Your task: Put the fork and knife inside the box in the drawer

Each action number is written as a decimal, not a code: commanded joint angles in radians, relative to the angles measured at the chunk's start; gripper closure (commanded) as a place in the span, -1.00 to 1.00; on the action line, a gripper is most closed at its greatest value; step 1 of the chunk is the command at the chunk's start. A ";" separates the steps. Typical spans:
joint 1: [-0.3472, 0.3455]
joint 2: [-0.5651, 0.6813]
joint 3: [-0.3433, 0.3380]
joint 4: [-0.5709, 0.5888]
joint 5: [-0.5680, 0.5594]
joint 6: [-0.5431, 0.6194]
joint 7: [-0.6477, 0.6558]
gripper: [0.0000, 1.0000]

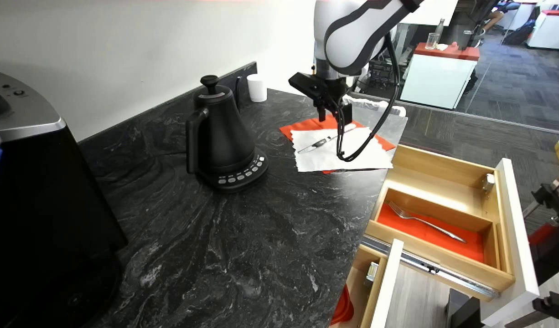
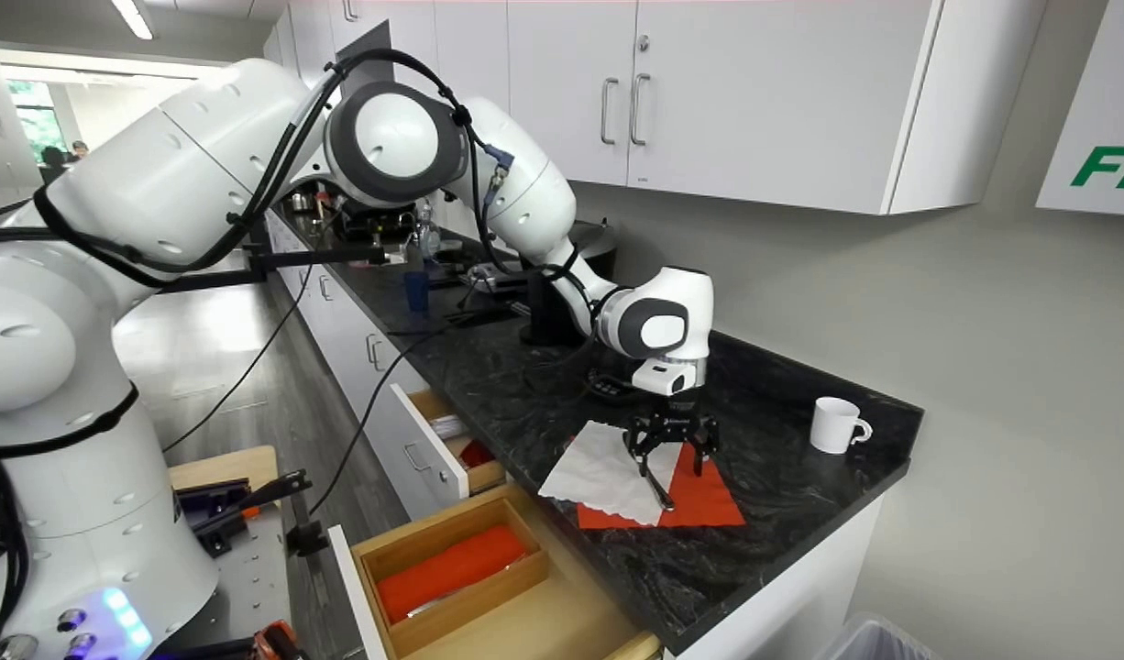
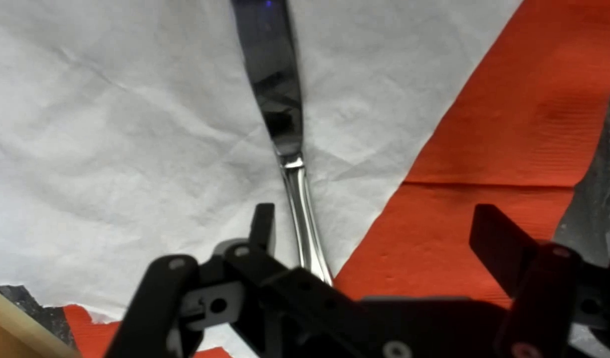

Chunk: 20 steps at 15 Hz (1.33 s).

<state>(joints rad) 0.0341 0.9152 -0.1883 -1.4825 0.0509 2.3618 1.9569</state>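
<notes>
Spread wide and gripping nothing, the hand (image 3: 375, 226) hangs low over the dark counter (image 1: 261, 255); whether its fingertips (image 3: 261, 226) touch what is below, I can't tell. To one side of it, lower and well apart, past the counter's edge, the drawer (image 1: 448, 187) stands pulled out. The box (image 2: 489, 600) sits in there, also well apart from the hand, its red bottom showing. Right under the hand a white sheet (image 3: 151, 189) overlaps a red sheet (image 3: 504, 134). The fork (image 1: 429, 223) is away from the hand, lying in the box already, so that half looks finished. The knife (image 3: 289, 149) lies on the white sheet beneath the hand, its handle within the gap between the fingers but nearer one of them. I take the present step to be picking up the knife. Next the hand should centre over the handle, come down if room remains, close across it and lift without dragging the sheets, then carry the knife to the box
</notes>
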 commanded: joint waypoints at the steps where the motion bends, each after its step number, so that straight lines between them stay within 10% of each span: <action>1: -0.033 0.027 0.031 0.066 0.035 -0.065 -0.033 -1.00; 20: -0.001 0.005 0.020 0.034 0.019 -0.094 -0.015 -1.00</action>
<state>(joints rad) 0.0265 0.9476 -0.1662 -1.4241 0.0694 2.2754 1.9415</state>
